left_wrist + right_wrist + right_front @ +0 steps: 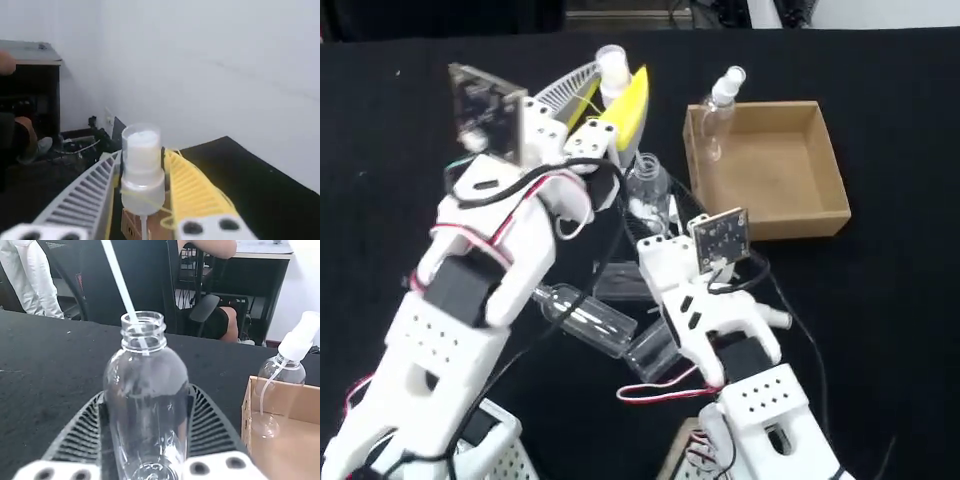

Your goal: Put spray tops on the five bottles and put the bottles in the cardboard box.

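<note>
Upright, bottle [145,365] in right claw [146,399], spray top [142,172] (left claw [142,152]) above.

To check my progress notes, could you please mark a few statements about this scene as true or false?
The left gripper holds a spray top. True.
The bottle in the right gripper is already capped. False: its neck is open, with only the tube dipping in.
A capped bottle is in the cardboard box. True.
The loose bottles on the table stand upright. False: they lie on their sides.
</note>
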{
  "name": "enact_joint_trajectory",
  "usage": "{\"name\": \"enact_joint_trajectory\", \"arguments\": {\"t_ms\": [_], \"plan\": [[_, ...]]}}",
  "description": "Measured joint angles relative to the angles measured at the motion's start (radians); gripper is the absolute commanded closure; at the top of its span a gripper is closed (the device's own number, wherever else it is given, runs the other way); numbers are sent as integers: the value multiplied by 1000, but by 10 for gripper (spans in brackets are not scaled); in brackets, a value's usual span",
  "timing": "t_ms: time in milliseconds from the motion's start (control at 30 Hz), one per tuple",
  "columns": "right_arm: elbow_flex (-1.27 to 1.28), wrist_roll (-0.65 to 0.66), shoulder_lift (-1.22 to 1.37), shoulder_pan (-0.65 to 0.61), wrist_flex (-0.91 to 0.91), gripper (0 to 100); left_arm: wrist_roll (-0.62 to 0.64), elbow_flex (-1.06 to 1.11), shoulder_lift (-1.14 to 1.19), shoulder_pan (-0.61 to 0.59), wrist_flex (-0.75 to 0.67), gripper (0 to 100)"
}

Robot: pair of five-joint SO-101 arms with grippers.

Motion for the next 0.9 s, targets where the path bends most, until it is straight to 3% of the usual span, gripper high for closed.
{"name": "enact_joint_trajectory", "arguments": {"t_ms": [133, 300, 533, 900], "plan": [[0, 0, 0, 0, 0, 987, 3, -43, 114, 2, 64, 971], [0, 0, 0, 0, 0, 987, 3, -218, 241, 12, 252, 963], [0, 0, 0, 0, 0, 987, 0, -304, 273, 20, 350, 703], [0, 0, 0, 0, 0, 987, -3, -308, 279, 23, 354, 748]]}}
